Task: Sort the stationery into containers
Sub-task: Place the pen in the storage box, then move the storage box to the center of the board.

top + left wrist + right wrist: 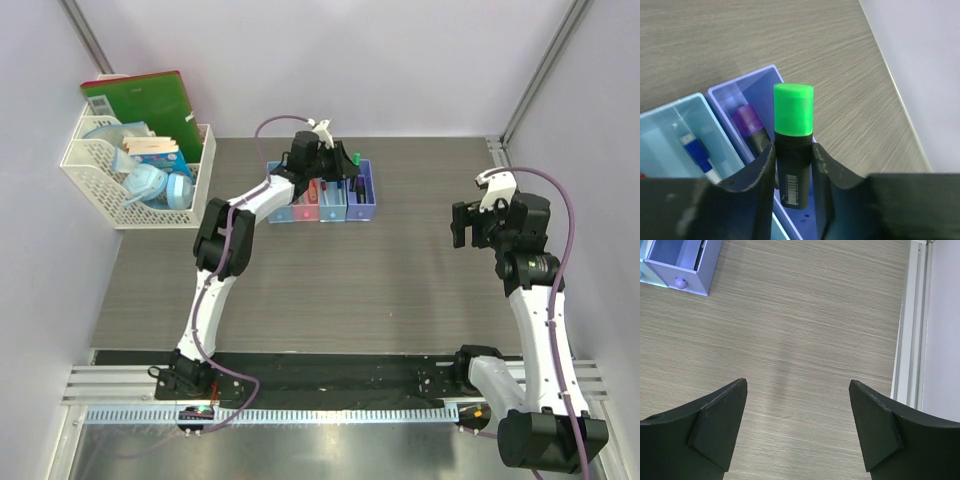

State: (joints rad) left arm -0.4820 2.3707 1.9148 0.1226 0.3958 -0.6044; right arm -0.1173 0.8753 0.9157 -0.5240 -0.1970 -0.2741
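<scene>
My left gripper (793, 150) is opening around the green-black highlighter (793, 142) and holds it over the purple bin (762, 77), green cap pointing away. In the top view the left gripper (330, 150) is over the row of bins (322, 207), with the green cap (356, 157) showing. The purple bin holds a purple-black highlighter (747, 122). The light blue bin (670, 112) holds a blue-capped white marker (697, 156). My right gripper (797, 390) is open and empty above bare table, also at the right in the top view (462, 225). The purple bin's corner (685, 275) shows in the right wrist view.
A white lattice basket (100, 175) with masks, papers and a green folder (140, 100) stands at the back left. A metal rail (910, 320) runs along the table's right edge by the wall.
</scene>
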